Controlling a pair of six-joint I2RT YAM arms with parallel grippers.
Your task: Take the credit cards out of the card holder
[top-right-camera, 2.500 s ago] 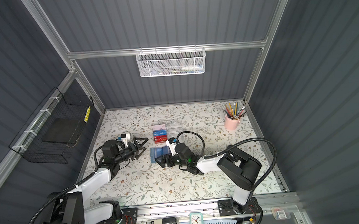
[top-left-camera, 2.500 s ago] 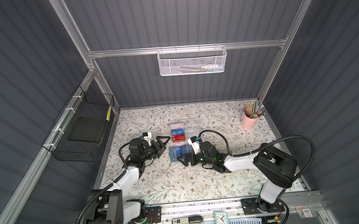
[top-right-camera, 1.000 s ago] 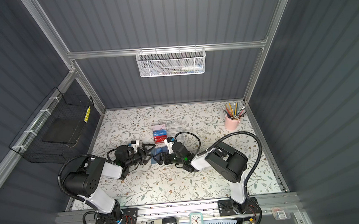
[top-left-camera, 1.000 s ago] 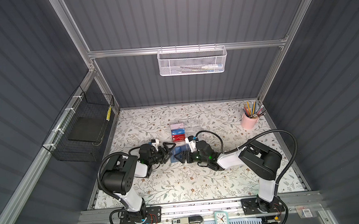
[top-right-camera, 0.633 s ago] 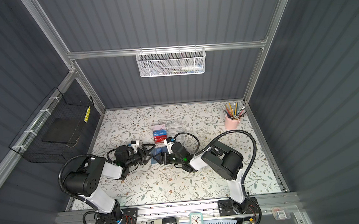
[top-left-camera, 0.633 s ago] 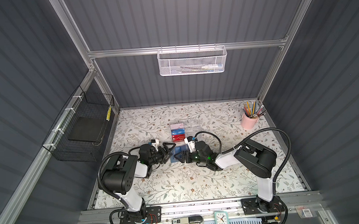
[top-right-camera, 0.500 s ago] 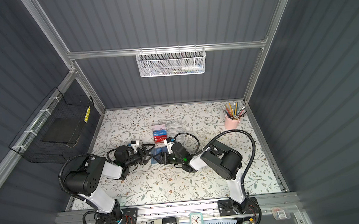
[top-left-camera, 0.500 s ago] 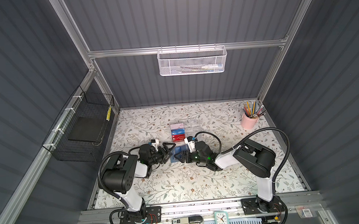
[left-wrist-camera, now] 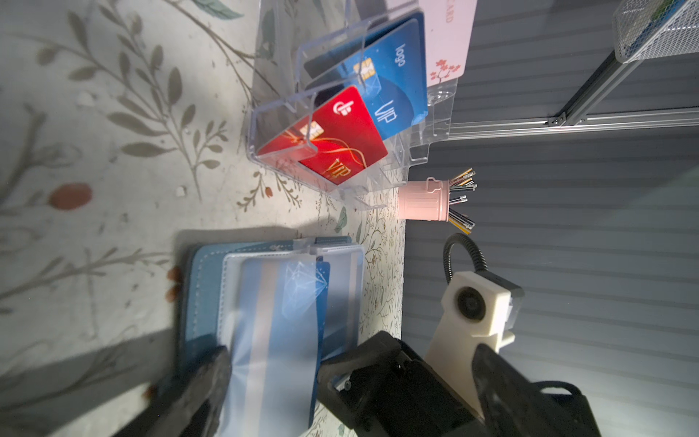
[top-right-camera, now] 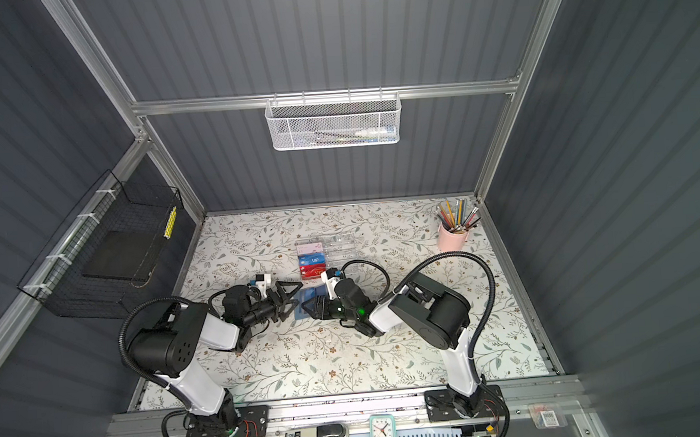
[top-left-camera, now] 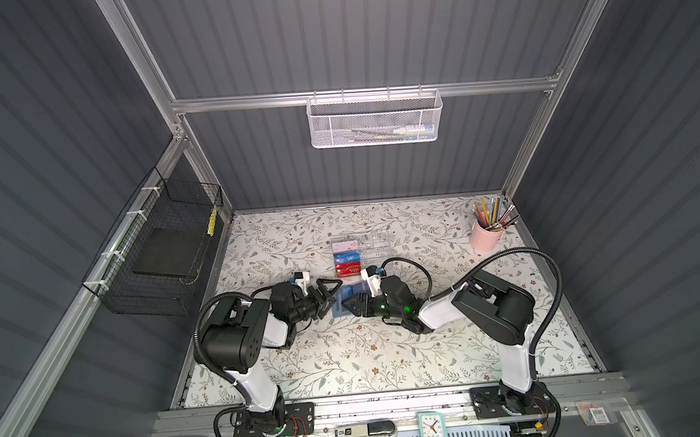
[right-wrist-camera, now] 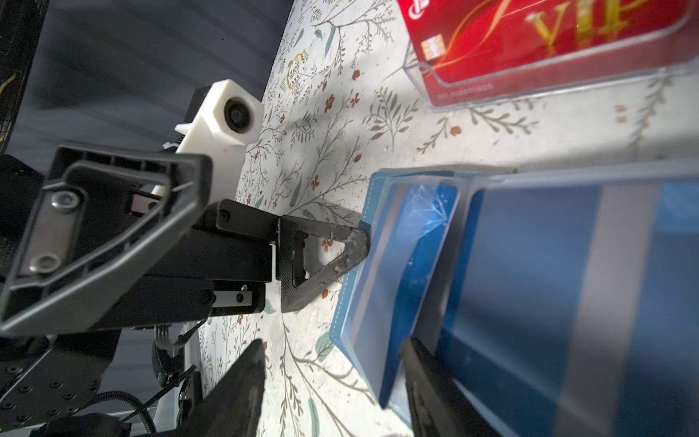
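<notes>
Two arms reach low over the floral table [top-left-camera: 348,353], and both grippers meet just in front of the clear acrylic box [top-left-camera: 377,243], on its side nearer the robot's bases.

The left gripper [top-left-camera: 333,297] comes in from the box's left-front with its jaws spread fully wide. The right wrist view shows one of its fingertips [right-wrist-camera: 361,242] touching the outer edge of the card holder [left-wrist-camera: 204,265], with nothing between the jaws.

The right gripper [top-left-camera: 351,302] comes from the box's right-front with its jaws partly apart. They straddle a raised see-through sleeve of the holder, and one finger [right-wrist-camera: 242,386] hangs clear over the table, so nothing is pinched.

The box stands upright and holds a red VIP card [left-wrist-camera: 333,140], a blue VIP card [left-wrist-camera: 389,87] and a pink-white card [left-wrist-camera: 448,38].

A pink pencil cup [top-left-camera: 483,238] sits well to the right of the box.

The card holder lies open on the table just in front of the box, close to it but not touching.

The credit cards [left-wrist-camera: 302,295] are inside the holder's sleeves. One lies flat in the lower leaf, and another [right-wrist-camera: 548,302], blue with a grey stripe, is in the lifted sleeve.
</notes>
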